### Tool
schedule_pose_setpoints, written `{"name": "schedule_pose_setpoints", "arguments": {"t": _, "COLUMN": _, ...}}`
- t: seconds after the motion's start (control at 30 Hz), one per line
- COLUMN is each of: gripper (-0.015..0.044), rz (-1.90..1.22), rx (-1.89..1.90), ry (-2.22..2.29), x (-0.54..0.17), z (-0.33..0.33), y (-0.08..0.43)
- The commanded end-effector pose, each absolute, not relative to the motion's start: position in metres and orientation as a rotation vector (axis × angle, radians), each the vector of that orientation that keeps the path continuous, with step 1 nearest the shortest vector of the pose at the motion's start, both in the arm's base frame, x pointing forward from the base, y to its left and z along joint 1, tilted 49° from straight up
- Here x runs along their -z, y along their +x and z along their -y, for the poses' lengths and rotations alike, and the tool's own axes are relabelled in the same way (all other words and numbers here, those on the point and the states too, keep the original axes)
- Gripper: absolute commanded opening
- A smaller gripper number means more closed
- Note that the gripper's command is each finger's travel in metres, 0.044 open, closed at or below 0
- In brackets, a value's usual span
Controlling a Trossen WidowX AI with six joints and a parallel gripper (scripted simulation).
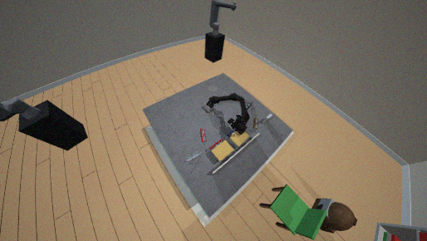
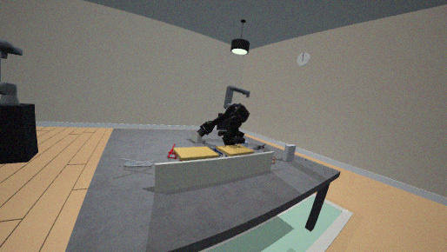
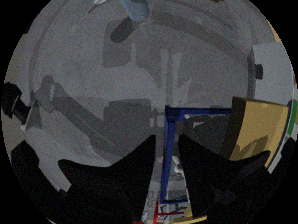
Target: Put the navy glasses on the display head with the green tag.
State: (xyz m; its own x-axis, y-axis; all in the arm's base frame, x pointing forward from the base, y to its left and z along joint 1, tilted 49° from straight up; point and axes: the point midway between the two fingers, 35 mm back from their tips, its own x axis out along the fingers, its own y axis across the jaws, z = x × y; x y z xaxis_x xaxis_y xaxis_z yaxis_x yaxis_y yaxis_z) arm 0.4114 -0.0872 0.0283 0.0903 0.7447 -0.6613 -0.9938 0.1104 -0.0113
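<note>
The navy glasses (image 3: 200, 111) (image 2: 218, 151) show in the wrist view as a long bar running to the near yellow head and a second bar running down between the fingers. The near yellow display head (image 3: 261, 131) (image 1: 240, 139) (image 2: 235, 150) is the right one of two in the top and exterior views. A green strip (image 3: 292, 118) shows beyond it; whose tag it is cannot be told. The other head (image 1: 223, 152) (image 2: 196, 153) stands to its left. My gripper (image 3: 166, 139) is slightly open, its fingertips apart on either side of a navy bar. Contact of bridge and temples is unclear.
A long pale panel (image 1: 236, 154) (image 2: 213, 171) stands along the heads. Red frames (image 1: 203, 135) (image 2: 172, 152) and pale wire-like glasses (image 1: 193, 157) (image 2: 136, 165) are left of the heads. A white block (image 2: 289, 153) stands to the right.
</note>
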Motion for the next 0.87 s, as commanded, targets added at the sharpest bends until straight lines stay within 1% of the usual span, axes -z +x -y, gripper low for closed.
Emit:
{"name": "schedule_pose_setpoints", "arguments": {"t": 0.0, "gripper": 0.0108, "rz": -0.579, "rx": -1.384, "ry": -0.536, "x": -0.038, "z": 0.099, "y": 0.410}}
{"name": "schedule_pose_setpoints", "arguments": {"t": 0.1, "gripper": 0.0108, "rz": -0.578, "rx": -1.383, "ry": -0.536, "x": -0.048, "z": 0.111, "y": 0.408}}
{"name": "schedule_pose_setpoints", "arguments": {"t": 0.3, "gripper": 0.0108, "rz": -0.578, "rx": -1.383, "ry": -0.536, "x": -0.050, "z": 0.112, "y": 0.405}}
{"name": "schedule_pose_setpoints", "arguments": {"t": 0.53, "gripper": 0.0108, "rz": -0.580, "rx": -1.384, "ry": -0.534, "x": -0.053, "z": 0.113, "y": 0.372}}
{"name": "schedule_pose_setpoints", "arguments": {"t": 0.67, "gripper": 0.0108, "rz": -0.580, "rx": -1.384, "ry": -0.534, "x": -0.054, "z": 0.114, "y": 0.369}}
{"name": "schedule_pose_setpoints", "arguments": {"t": 0.83, "gripper": 0.0108, "rz": -0.581, "rx": -1.384, "ry": -0.534, "x": -0.059, "z": 0.119, "y": 0.350}}
